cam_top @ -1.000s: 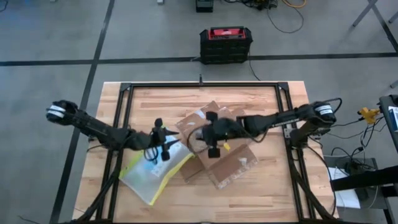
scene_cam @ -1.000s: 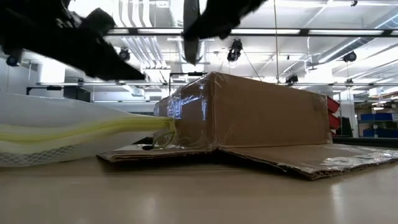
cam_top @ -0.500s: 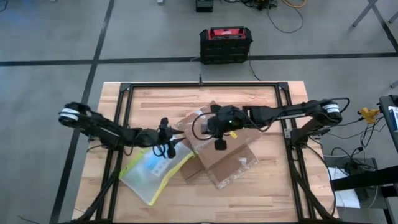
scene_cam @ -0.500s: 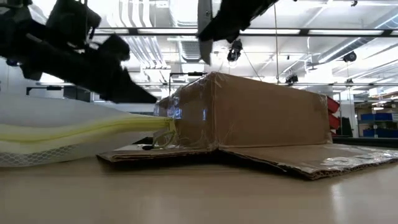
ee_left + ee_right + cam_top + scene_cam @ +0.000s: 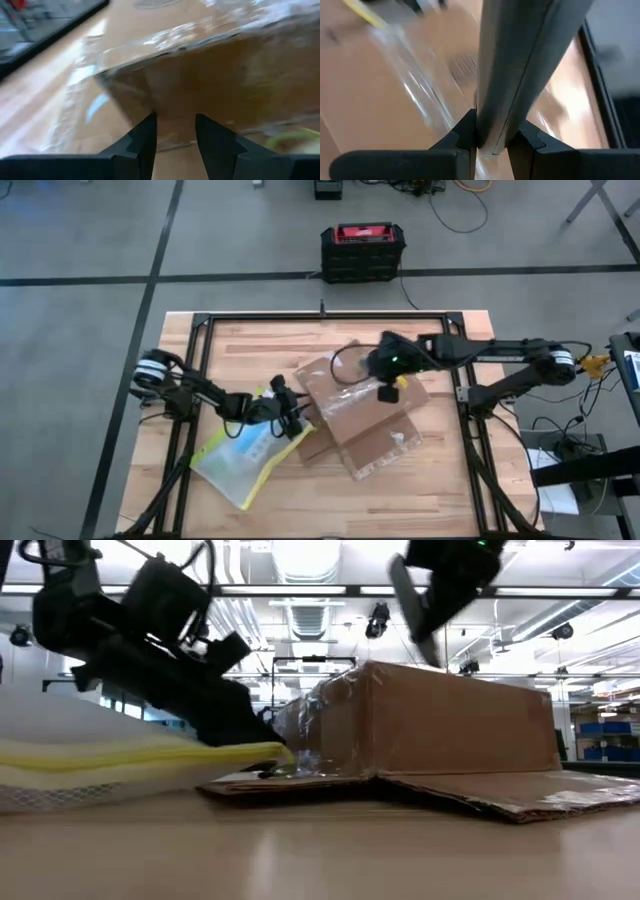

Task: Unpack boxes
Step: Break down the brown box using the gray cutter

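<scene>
The flat brown carton [image 5: 358, 412] with clear tape lies mid-table, its flaps [image 5: 480, 795] spread on the wood. The clear pouch with the yellow-green edge [image 5: 243, 458] lies at its left, with its edge [image 5: 150, 752] against the carton's flap. My left gripper [image 5: 296, 416] is open and low over the pouch, its fingers [image 5: 145, 137] close before the carton's left side wall [image 5: 200, 75]. My right gripper [image 5: 385, 376] hovers over the carton's far part, shut on a grey flat tool [image 5: 512, 65]. My left gripper: I cannot tell whether it touches the carton's wall or the pouch. My right gripper pinches the grey flat tool [image 5: 492, 132] between its two fingers, the tool running along them. It slants down [image 5: 412, 602] toward the carton's top; I cannot tell whether its end touches.
A black-and-red case [image 5: 363, 252] stands on the floor beyond the far edge. A black frame [image 5: 200, 330] rims the table. Bare wood lies at the near edge [image 5: 400, 505] and the far part [image 5: 260, 345].
My left gripper has gone toward the table's right edge and down, up to the carton's left side. My right gripper has carried the tool toward the right and far edges. The carton has slid a little toward the right and turned slightly.
</scene>
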Robot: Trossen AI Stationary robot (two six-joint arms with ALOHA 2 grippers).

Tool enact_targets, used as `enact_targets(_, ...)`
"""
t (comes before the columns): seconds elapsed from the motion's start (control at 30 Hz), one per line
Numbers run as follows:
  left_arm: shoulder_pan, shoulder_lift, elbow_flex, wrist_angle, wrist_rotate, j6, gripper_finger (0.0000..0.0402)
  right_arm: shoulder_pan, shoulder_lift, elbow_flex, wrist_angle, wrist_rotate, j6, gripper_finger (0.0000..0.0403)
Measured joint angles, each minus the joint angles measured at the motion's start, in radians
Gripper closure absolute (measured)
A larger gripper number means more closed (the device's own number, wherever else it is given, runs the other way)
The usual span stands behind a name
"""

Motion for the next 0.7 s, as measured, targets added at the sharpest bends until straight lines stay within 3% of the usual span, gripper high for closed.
enact_targets(0.17, 0.147, -0.001, 0.020, 0.035, 0.011, 0.082, 0.0283, -0.026, -0.089, -0.056, -0.153, 0.023, 0.153, 0.0347)
enact_targets(0.3, 0.324, -0.039, 0.023, 0.105, 0.183, 0.162, 0.0283, -0.024, -0.131, -0.097, -0.273, 0.132, 0.343, 0.0347)
enact_targets(0.43, 0.437, -0.131, 0.005, 0.014, 0.277, 0.176, 0.0283, -0.026, -0.137, -0.159, -0.333, 0.201, 0.559, 0.0347)
enact_targets(0.57, 0.419, -0.244, -0.010, -0.117, 0.290, 0.185, 0.0283, -0.027, -0.121, -0.242, -0.345, 0.202, 0.669, 0.0347)
enact_targets(0.7, 0.325, -0.297, -0.029, -0.153, 0.309, 0.183, 0.0283, 0.000, -0.116, -0.291, -0.315, 0.197, 0.708, 0.0347)
